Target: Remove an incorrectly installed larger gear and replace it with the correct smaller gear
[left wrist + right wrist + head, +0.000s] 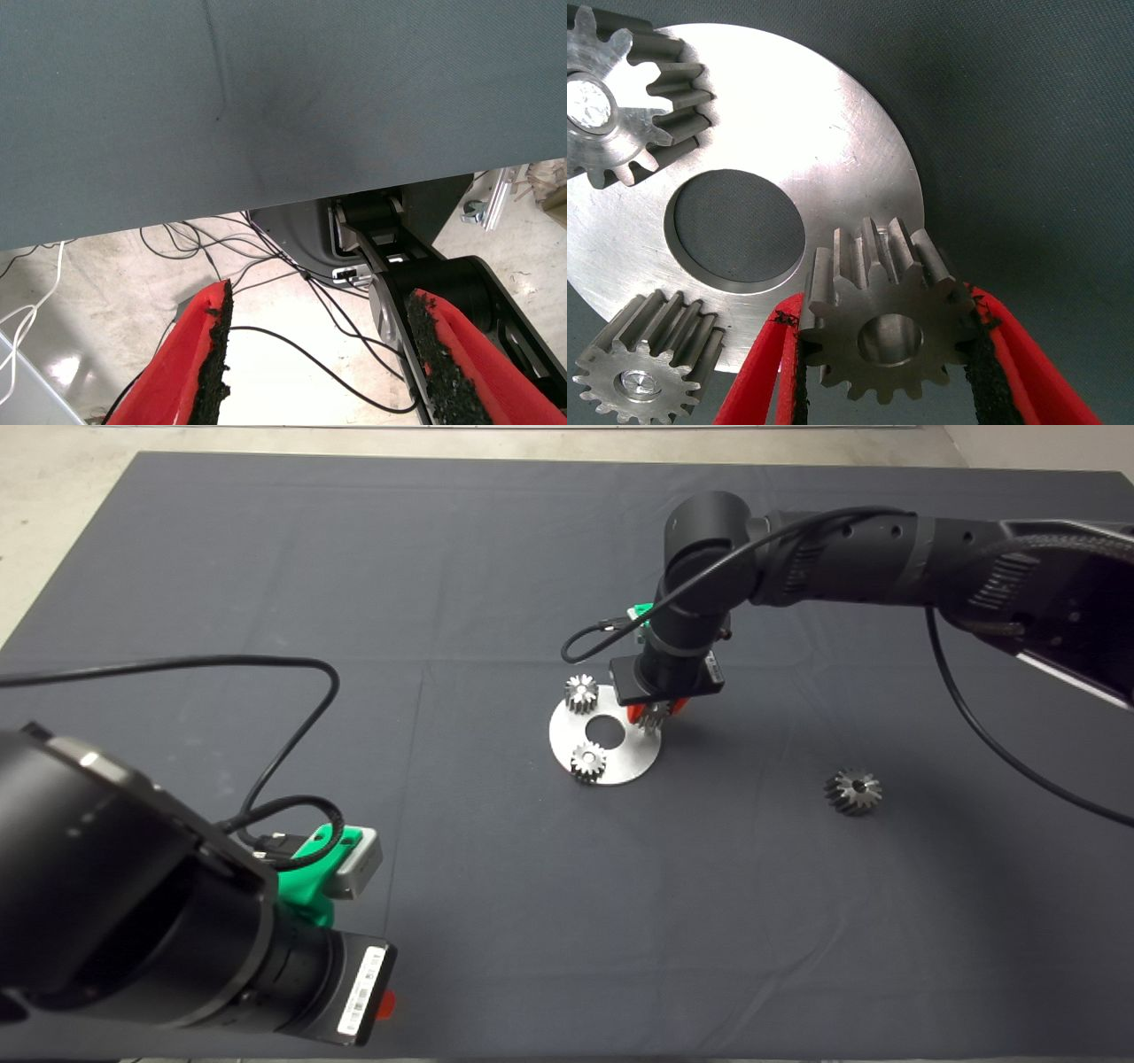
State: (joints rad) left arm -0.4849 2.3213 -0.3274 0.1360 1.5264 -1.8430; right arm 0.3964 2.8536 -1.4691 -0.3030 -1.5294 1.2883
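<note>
My right gripper (654,714) reaches down at the right rim of the round silvery plate (625,766). It is shut on the smaller gear (886,336), a small dark gear with a wide centre hole, clamped between the black pads (982,372). This gear hangs over the plate's edge (833,115); whether it rests on the plate I cannot tell. The larger gear (852,791) lies alone on the mat, well to the right of the plate. My left gripper (314,354) is parked at the lower left, open and holding nothing.
Two small silvery gears (581,693) (588,762) stand on the plate around its centre hole (603,732). The left wrist view shows the mat's edge, with the floor, cables and a dark robot base beyond it.
</note>
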